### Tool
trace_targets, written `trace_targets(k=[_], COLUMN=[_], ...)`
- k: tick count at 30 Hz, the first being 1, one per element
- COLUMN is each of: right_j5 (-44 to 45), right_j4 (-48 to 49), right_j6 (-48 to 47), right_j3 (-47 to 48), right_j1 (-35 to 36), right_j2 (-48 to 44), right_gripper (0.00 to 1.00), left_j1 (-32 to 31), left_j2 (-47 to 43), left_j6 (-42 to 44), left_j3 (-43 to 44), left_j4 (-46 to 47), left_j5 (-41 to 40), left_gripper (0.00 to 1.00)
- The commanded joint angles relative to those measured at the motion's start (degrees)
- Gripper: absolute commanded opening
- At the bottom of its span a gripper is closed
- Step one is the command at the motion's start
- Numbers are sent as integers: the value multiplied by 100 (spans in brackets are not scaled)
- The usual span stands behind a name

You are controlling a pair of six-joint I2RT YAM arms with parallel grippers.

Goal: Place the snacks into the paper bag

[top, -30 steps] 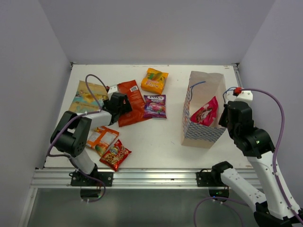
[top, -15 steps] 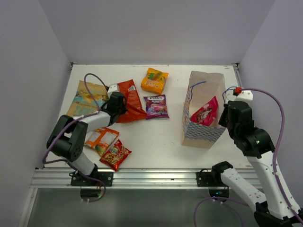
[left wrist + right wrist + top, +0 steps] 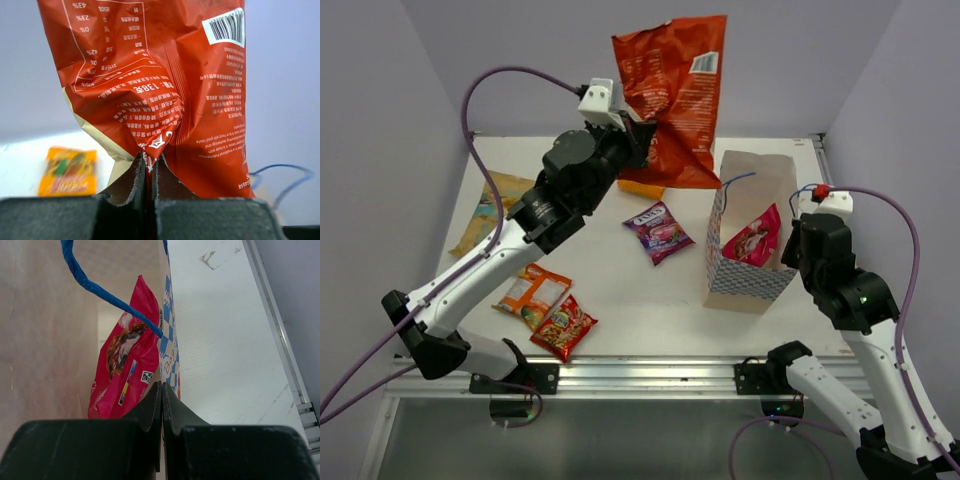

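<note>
Left claw (image 3: 638,140) clenched on the red packet (image 3: 675,95), held up beside the paper bag (image 3: 748,285); right claw (image 3: 161,392) pinches the bag's rim. One pink packet (image 3: 752,240) is inside; five packets (image 3: 658,230) lie on the desk (image 3: 620,290) below.

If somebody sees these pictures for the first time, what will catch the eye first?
First comes the large red packet, held high above the far side of the table and pinched by the left gripper. Next comes the checked paper bag, standing upright on the right with a pink packet inside it. The right gripper is shut on its wall.
</note>
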Motion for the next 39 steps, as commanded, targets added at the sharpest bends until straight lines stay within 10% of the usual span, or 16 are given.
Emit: trace_targets(k=[1,11,39], right_j5=[-127,-188,-135], right_j4=[129,120,94], right_j6=[-52,-52,-43], right_j3=[-47,-56,-56], right_j1=[10,10,10], right_j2=[22,-40,-172], right_gripper=[0,0,0], left_j1=[-549,-2008,-1728], left_j2=[194,1961,2621], left_j6=[628,1183,585], left_j3=[955,3488,1106], left_j4=[62,-201,537], left_j5=[-82,76,-679], left_gripper=[0,0,0])
